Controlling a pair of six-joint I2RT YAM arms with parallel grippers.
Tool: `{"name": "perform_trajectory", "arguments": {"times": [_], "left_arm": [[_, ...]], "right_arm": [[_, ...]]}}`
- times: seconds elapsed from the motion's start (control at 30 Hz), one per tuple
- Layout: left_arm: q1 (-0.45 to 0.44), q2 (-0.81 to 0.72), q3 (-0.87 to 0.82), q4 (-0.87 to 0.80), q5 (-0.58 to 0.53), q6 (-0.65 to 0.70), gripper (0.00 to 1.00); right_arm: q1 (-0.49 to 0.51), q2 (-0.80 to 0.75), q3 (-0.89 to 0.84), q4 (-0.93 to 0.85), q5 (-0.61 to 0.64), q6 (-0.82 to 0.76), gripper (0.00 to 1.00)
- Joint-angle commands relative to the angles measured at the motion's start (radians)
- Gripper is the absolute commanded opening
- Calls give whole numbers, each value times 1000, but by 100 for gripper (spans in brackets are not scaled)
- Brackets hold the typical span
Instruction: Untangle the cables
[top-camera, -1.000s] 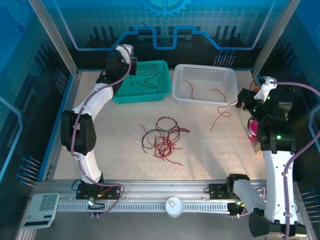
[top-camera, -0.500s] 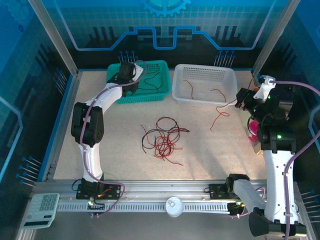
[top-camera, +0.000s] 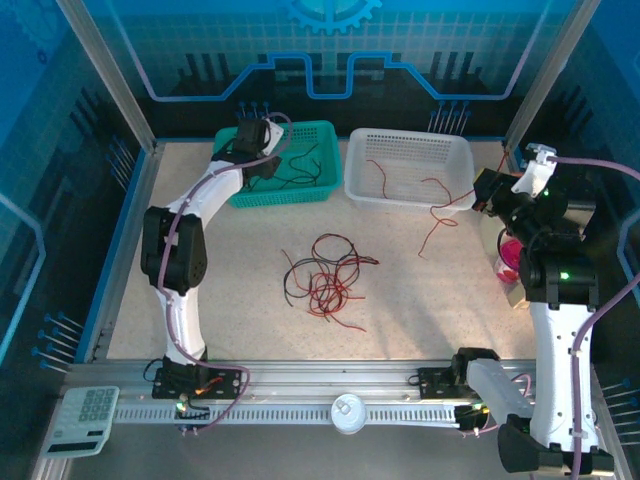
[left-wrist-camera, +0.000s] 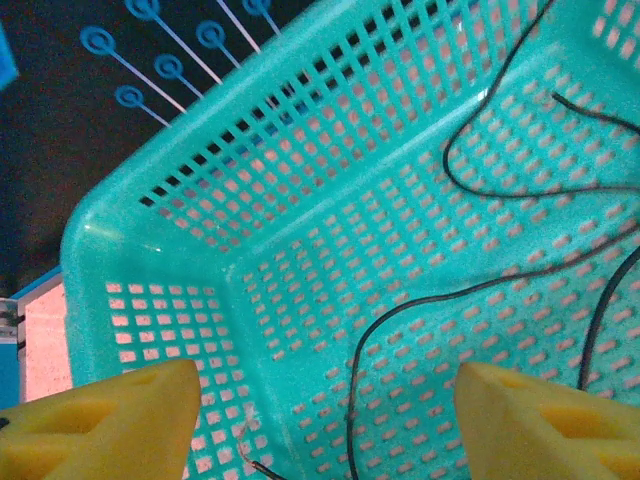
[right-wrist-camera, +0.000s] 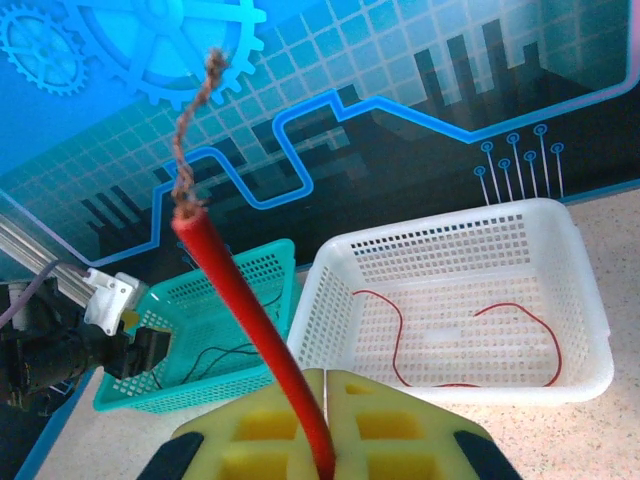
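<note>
Hovering over the teal perforated plastic basket (left-wrist-camera: 180, 200), the left gripper (left-wrist-camera: 325, 405) stands open, with nothing between its yellow foam pads (left-wrist-camera: 110, 420). Thin black wires (left-wrist-camera: 480, 290) lie on the basket floor. The right gripper (right-wrist-camera: 325, 425) is clamped on a thin red wire (right-wrist-camera: 240, 300) beside the white perforated plastic basket (right-wrist-camera: 590, 300), which contains more red wires (right-wrist-camera: 395, 330). A tangle of red and black cables (top-camera: 325, 280) lies in the middle of the speckled table (top-camera: 230, 270).

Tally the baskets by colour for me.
Teal basket: 1
White basket: 1
Total: 2
</note>
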Motion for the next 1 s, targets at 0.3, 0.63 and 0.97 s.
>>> {"name": "perform_trajectory", "arguments": {"times": [0.3, 0.63, 0.97], "left_arm": [[-4, -250, 37, 56, 197, -281, 83], [-10, -508, -225, 241, 388, -547, 99], [-70, -722, -398, 248, 408, -599, 99]], "right_arm": [[57, 42, 96, 105, 7, 43, 0], [319, 188, 218, 147, 226, -41, 0], [464, 385, 367, 205, 385, -108, 0]]}}
